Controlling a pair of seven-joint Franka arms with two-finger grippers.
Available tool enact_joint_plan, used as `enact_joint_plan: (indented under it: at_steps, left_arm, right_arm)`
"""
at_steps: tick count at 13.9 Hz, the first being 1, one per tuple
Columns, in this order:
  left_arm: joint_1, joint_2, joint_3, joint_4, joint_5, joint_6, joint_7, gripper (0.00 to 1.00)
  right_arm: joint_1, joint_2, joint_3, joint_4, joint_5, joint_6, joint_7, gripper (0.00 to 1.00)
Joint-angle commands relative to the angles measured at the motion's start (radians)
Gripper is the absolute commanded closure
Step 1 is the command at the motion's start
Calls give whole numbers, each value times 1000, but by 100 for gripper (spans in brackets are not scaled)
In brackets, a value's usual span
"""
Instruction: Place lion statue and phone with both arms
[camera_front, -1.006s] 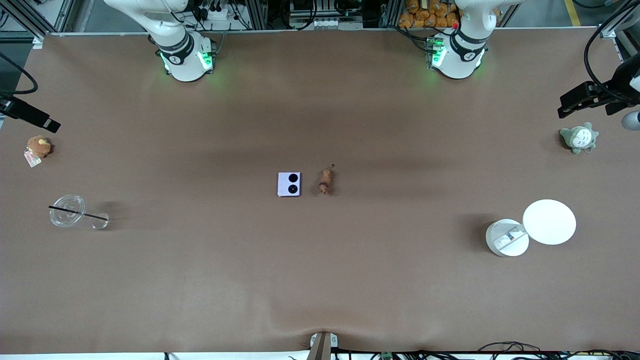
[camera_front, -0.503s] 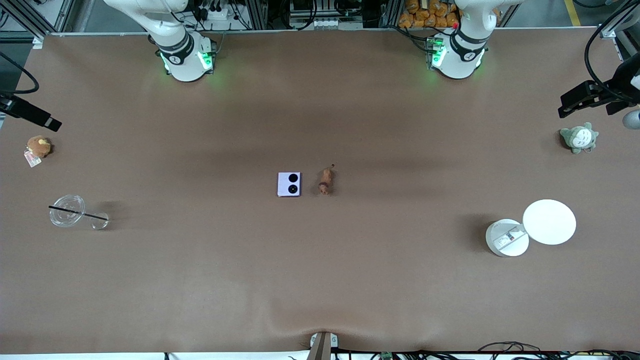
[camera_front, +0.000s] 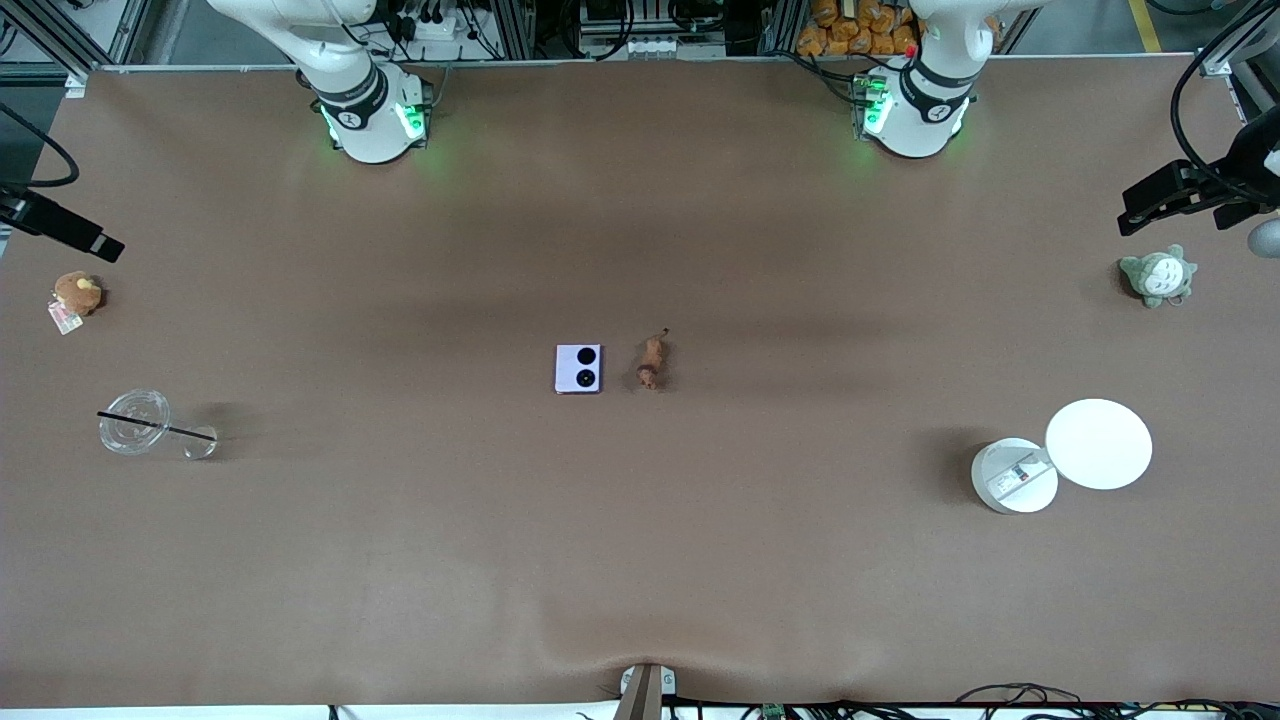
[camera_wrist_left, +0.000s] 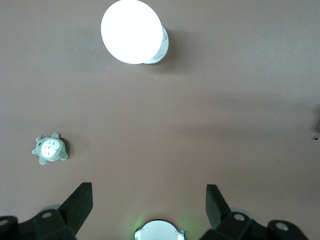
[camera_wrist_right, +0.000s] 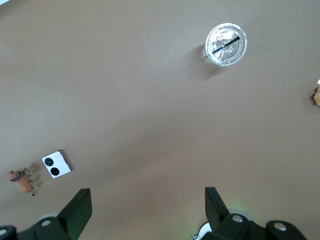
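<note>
The pale lilac phone (camera_front: 578, 368) lies flat at the middle of the table, its two black camera rings facing up. Beside it, toward the left arm's end, stands the tiny orange-brown lion statue (camera_front: 651, 363). The right wrist view shows the phone (camera_wrist_right: 56, 164) and the lion statue (camera_wrist_right: 21, 180) together, well off from the gripper. My right gripper (camera_wrist_right: 147, 195) hangs high over bare table near its own base, open and empty. My left gripper (camera_wrist_left: 149, 191) is also open and empty, high over its base (camera_wrist_left: 160, 232). Both grippers show in the front view.
A clear lidded cup with a black straw (camera_front: 135, 423) and a brown-orange plush (camera_front: 77, 293) lie at the right arm's end. A grey-and-white plush (camera_front: 1158, 276) and a white lamp with a round head lie at the left arm's end.
</note>
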Motion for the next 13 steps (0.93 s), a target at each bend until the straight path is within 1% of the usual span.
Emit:
enact_joint_plan:
  at_steps: [1, 2, 4, 7, 13]
  left_arm:
    - [2, 11, -5, 28, 14, -21, 4, 0]
    - [0, 11, -5, 28, 14, -21, 2, 0]
    - [0, 11, -5, 26, 12, -21, 1, 0]
    - [-1, 11, -5, 25, 14, -21, -1, 0]
    - [-17, 14, -17, 16, 11, -21, -9, 0]
  right_arm:
    - [23, 14, 10, 31, -70, -19, -5, 0]
    - [39, 14, 10, 31, -93, -19, -8, 0]
    - [46, 14, 10, 31, -96, -19, -20, 0]
    - [40, 14, 5, 29, -96, -19, -118, 0]
    - [36, 14, 4, 28, -87, -19, -116, 0]
